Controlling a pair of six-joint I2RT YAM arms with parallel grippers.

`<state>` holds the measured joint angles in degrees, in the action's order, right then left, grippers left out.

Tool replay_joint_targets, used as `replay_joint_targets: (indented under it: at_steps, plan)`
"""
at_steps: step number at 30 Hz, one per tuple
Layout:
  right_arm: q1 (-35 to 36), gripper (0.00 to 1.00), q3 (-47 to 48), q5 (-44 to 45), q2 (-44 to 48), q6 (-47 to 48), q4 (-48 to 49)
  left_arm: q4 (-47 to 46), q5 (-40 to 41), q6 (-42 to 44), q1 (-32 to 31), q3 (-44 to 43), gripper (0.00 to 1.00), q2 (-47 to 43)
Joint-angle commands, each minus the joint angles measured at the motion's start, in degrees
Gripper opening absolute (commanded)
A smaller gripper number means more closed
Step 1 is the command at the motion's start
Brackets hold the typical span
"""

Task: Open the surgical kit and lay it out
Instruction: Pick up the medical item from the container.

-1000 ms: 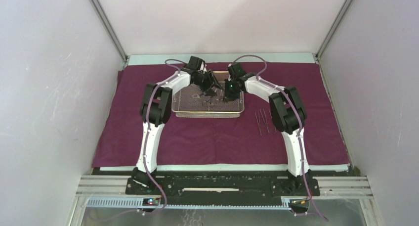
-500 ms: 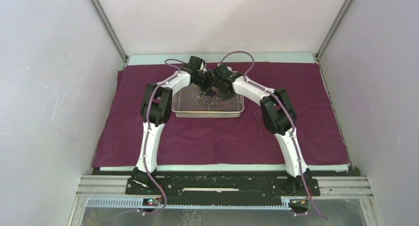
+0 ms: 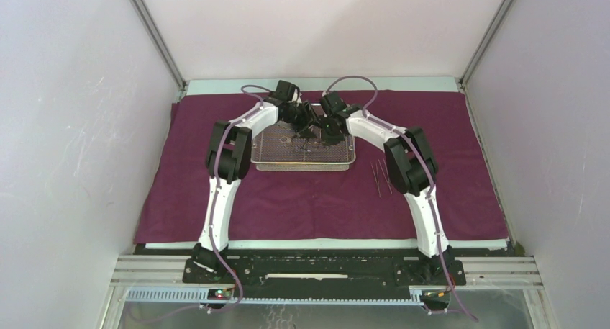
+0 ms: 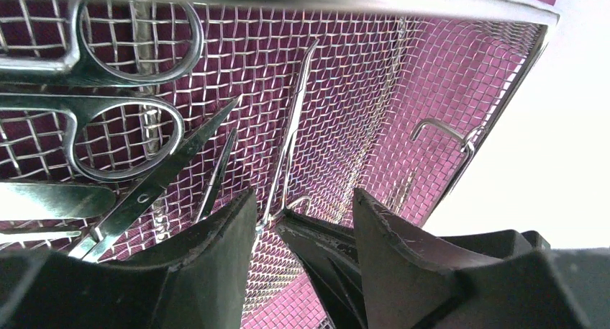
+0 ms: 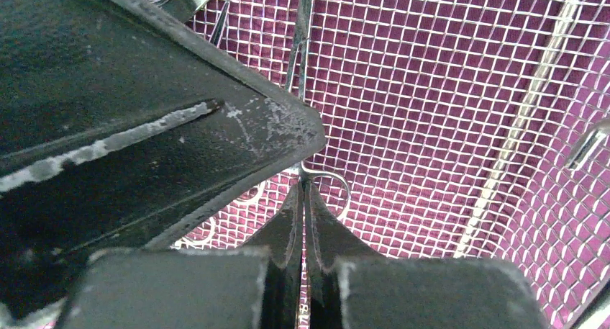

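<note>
as scissors [image 4: 165, 172] lie inside, the mesh tray [image 3: 316, 163] rests on cloth [image 3: 309, 199].

walls [image 3: 65, 127]: pale, plain, on three sides;
corner posts [image 3: 155, 35]: grey metal, leaning outward;
front rail [image 3: 147, 270]: silver, along the near edge

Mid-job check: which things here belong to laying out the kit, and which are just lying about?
Job: maroon cloth; mesh tray; scissors; forceps in right tool; laid-out instruments.
Not the job's: frame rail; arm cable.
</note>
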<state>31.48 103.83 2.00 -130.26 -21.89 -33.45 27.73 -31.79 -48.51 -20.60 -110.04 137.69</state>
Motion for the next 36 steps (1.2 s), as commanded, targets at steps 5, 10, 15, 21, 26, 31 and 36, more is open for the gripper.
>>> replay_joint_targets:
  at_steps: [5,10,15,21,26,31,36]
  plan:
    - [-3.1,0.0,-7.2,-7.6,3.8,-0.9,7.0,0.7,-0.8,1.0,0.0,-3.2,0.57,0.5]
    - [-3.6,0.0,-7.1,-9.4,5.3,-1.4,7.6,0.8,-1.2,1.1,0.2,-3.0,0.57,0.4]
    - [-3.6,0.0,-6.0,-9.1,6.5,-1.1,6.9,0.8,-1.3,1.2,0.6,-3.0,0.57,-0.1]
    - [-3.7,0.0,-5.4,-8.6,7.7,-0.8,5.9,0.7,-1.6,1.3,0.9,-3.2,0.57,-0.2]
    - [-3.6,0.0,-5.3,-8.7,8.3,-0.7,5.9,0.5,-2.4,1.2,0.9,-3.1,0.57,0.0]
    - [-3.6,0.0,-5.0,-9.1,8.4,-0.7,5.8,-0.1,-3.0,1.1,0.7,-3.0,0.57,0.1]
    - [-3.6,0.0,-5.2,-9.8,8.6,-0.8,5.9,-1.9,-4.9,-0.3,0.5,-3.0,0.58,1.1]
